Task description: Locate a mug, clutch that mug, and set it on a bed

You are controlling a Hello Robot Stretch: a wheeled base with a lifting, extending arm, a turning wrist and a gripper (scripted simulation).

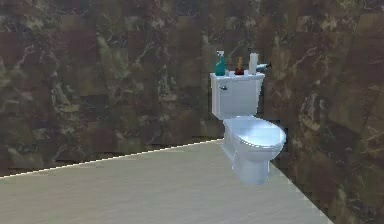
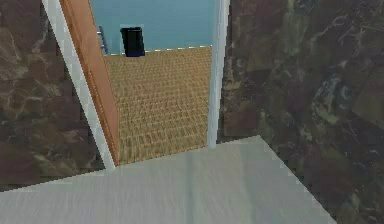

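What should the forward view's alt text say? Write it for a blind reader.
A white toilet stands against a dark brown marbled wall, with a teal spray bottle and other small things on its tank. Pale floor lies before it.

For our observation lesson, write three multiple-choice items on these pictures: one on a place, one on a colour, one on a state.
1. Where does the spray bottle stand? A on the floor; B on the tank; C on a shelf.
2. What colour is the toilet? A white; B black; C green.
3. How is the door? A shut; B open; C lying flat.
Answers: B, the spray bottle stands atop the tank; A, the toilet is white all over; B, carpet shows through beside the door.
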